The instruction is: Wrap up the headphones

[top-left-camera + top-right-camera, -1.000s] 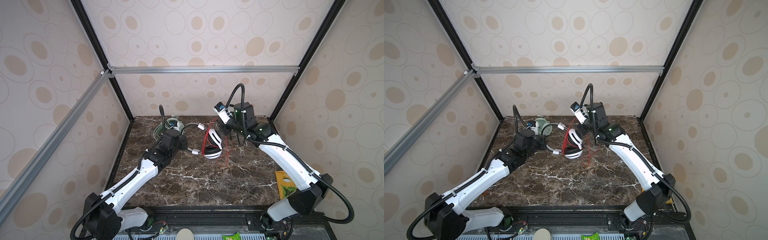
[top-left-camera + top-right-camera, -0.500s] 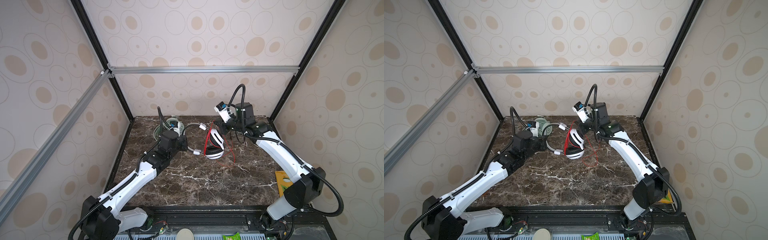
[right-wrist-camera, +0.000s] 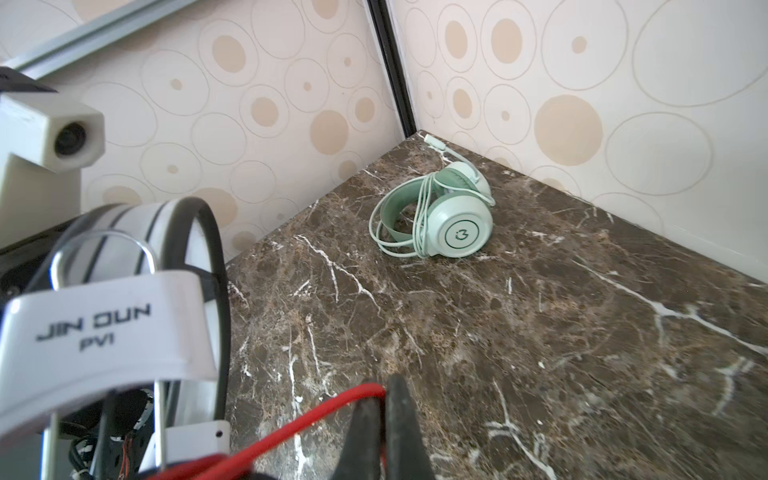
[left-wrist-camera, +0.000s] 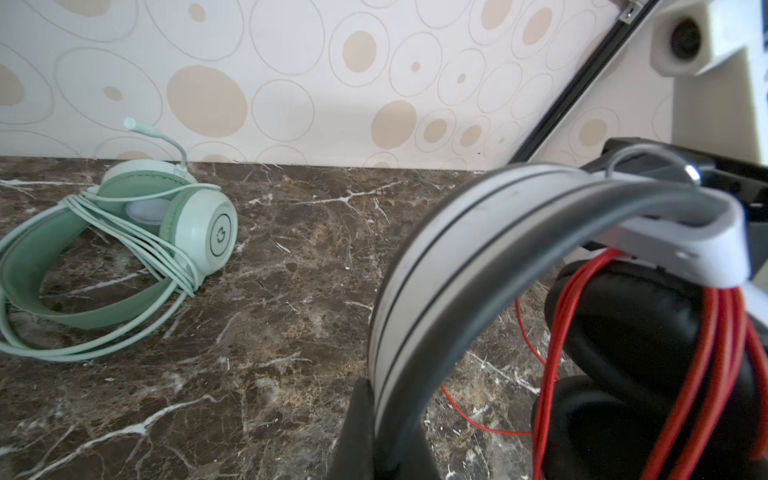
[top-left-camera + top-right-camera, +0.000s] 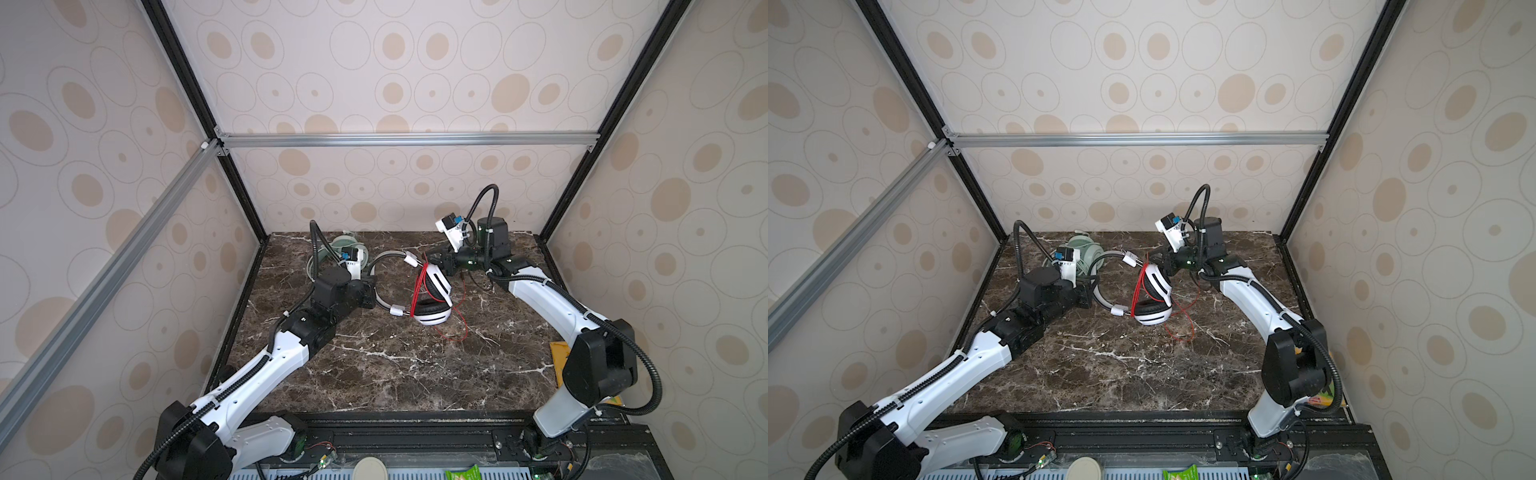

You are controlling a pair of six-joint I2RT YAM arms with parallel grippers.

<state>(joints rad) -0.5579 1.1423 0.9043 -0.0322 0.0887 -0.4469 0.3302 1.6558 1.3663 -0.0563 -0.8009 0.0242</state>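
While the left tool (image 4: 382,436) pinches the headband (image 4: 415,291) of the white-and-black headphones (image 5: 432,309) held above the surface (image 5: 395,365), the right tool (image 3: 384,428) pinches their red cable (image 5: 417,286); the mint-green headphones (image 4: 187,224) lie apart, back-left of them.

L arm (image 5: 286,357) stretched fwd & low, wrist level, jaws clamped. R arm (image 5: 544,303) reaches far back, wrist turned inward twd L, jaws pinched closed.

free: front marble table (image 5: 374,374) | blocked: mint headset (image 5: 1088,247) back-left, red cable (image 5: 417,293) centre
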